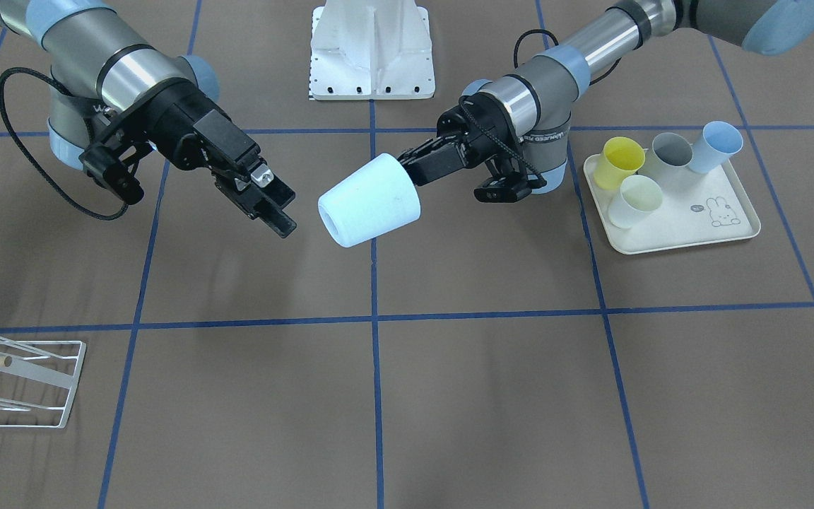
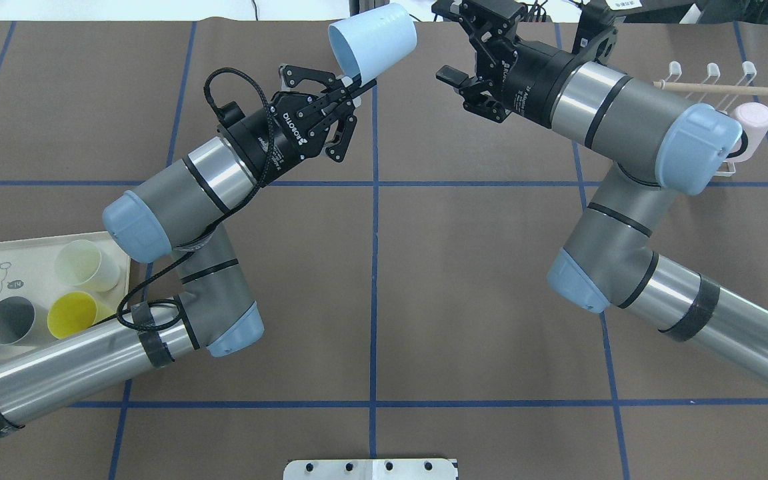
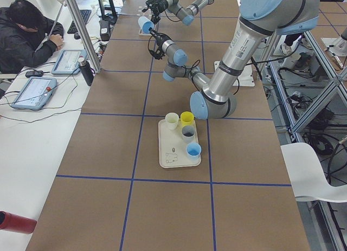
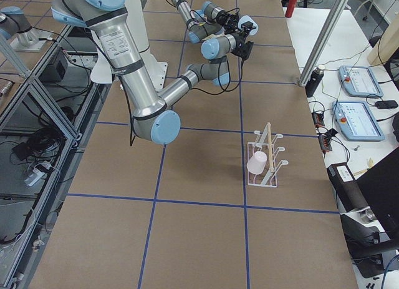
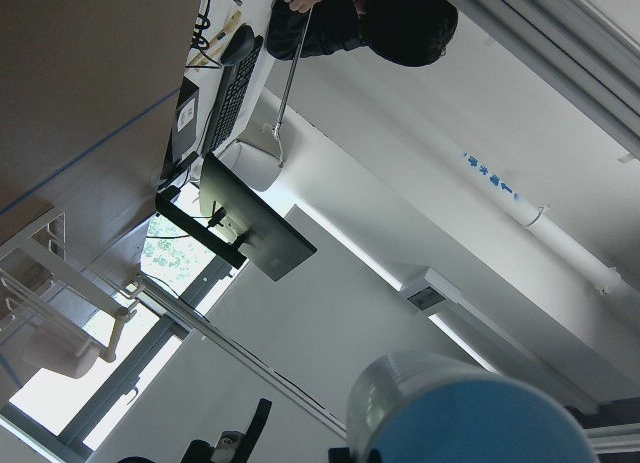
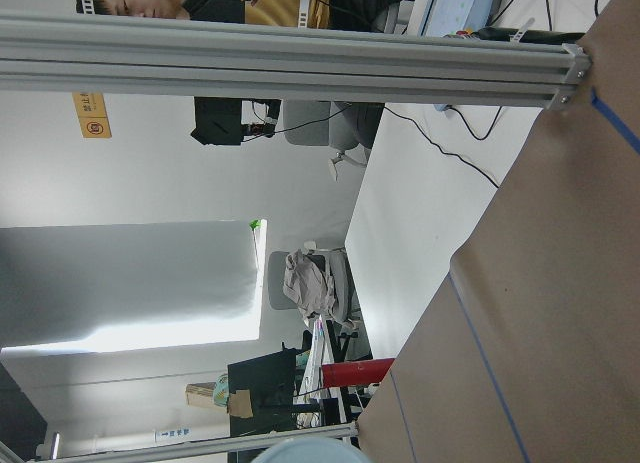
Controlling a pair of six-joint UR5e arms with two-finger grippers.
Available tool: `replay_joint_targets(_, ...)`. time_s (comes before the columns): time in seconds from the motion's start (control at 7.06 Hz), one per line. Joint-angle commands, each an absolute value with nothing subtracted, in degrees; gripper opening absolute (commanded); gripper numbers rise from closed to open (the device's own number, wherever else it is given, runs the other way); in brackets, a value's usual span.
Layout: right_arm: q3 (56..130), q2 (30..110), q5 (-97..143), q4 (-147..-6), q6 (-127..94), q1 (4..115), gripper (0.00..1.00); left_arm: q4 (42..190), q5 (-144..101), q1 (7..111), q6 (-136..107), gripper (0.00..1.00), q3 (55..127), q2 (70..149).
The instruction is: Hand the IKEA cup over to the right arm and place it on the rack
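Exterior front-facing view shows the cup [image 1: 369,200], pale blue, in the air above the table [image 1: 492,396], between the two grippers. It lies on its side and the left gripper [image 1: 414,166] holds it. The fingers of this gripper pinch the wall of the cup at the mouth. It seems that one finger is inside the mouth and the other outside, but the cup hides the tips, so I cannot be sure. The closed base of the cup points toward the right gripper [image 1: 288,212]. This gripper is near the base and does not touch it; a small gap shows between them. Its fingers are spread apart and there is nothing between them. In the overhead view the mouth of the cup is turned to the left gripper, and the two arms reach toward each other from both sides. The rack [image 2: 724,87] stands on the table at the robot's right side, well apart from the cup. A pink cup [image 2: 751,130] sits on the rack, just beside the wooden dowel [image 2: 697,87]. The tray [image 1: 682,244] is at the robot's left side. Four cups stand on it with the mouth up: yellow [image 1: 622,161], grey [image 1: 670,152], blue [image 1: 714,145] and cream [image 1: 636,200].
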State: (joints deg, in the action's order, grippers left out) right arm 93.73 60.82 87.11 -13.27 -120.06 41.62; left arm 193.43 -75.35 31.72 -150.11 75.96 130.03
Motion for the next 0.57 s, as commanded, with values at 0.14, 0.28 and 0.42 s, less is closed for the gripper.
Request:
replay_joint_targets(0.14,93.6,60.7,87.0,-13.3,-120.1,41.4,1.0,193.4,-75.2,30.9,-150.0,0.0,73.9,132.2)
replay_joint_targets(0.28,93.6,60.7,87.0,-13.4,-120.1,41.4,1.0,193.4,-75.1,30.2,-150.0,0.0,73.8,132.4)
replay_joint_targets(0.42,93.6,60.7,87.0,-13.3,-120.1,41.4,1.0,193.4,-73.5,29.3,-150.0,0.0,73.9,132.5)
